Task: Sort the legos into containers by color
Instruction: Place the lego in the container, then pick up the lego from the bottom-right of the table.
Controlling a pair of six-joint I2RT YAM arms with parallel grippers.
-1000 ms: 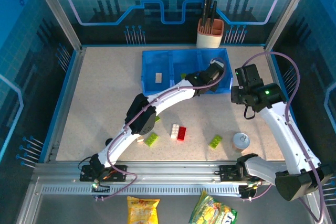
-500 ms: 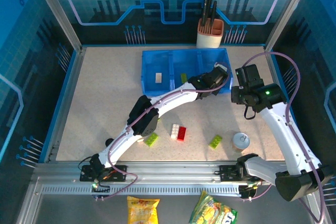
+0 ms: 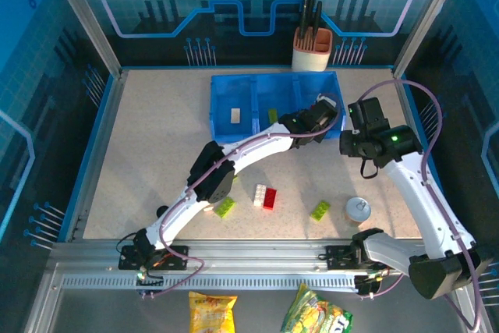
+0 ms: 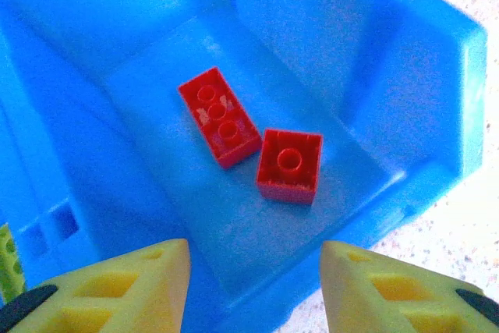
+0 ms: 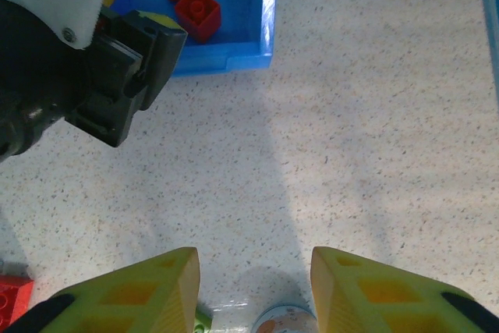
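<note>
The blue tray (image 3: pixel 223 96) stands at the back of the table. My left gripper (image 3: pixel 322 112) hovers open over its right compartment (image 4: pixel 421 76). In the left wrist view two red bricks (image 4: pixel 219 115) (image 4: pixel 289 163) lie on that compartment's floor, beyond the empty left gripper (image 4: pixel 256 259). A cream brick (image 3: pixel 235 115) lies in the left compartment and a green one (image 3: pixel 273 114) in the middle. On the table lie a green brick (image 3: pixel 224 207), a white one (image 3: pixel 260 194) against a red one (image 3: pixel 270 199), and another green (image 3: pixel 320 210). My right gripper (image 5: pixel 254 267) is open over bare table, right of the tray.
A silver disc (image 3: pixel 358 209) sits on the table at the front right, just below my right gripper in its wrist view. A beige utensil holder (image 3: pixel 311 51) stands behind the tray. A small black cylinder (image 3: pixel 161 210) lies at the front left.
My left gripper has stayed over the right compartment and its jaws have opened. The right gripper has edged a little to the left.
</note>
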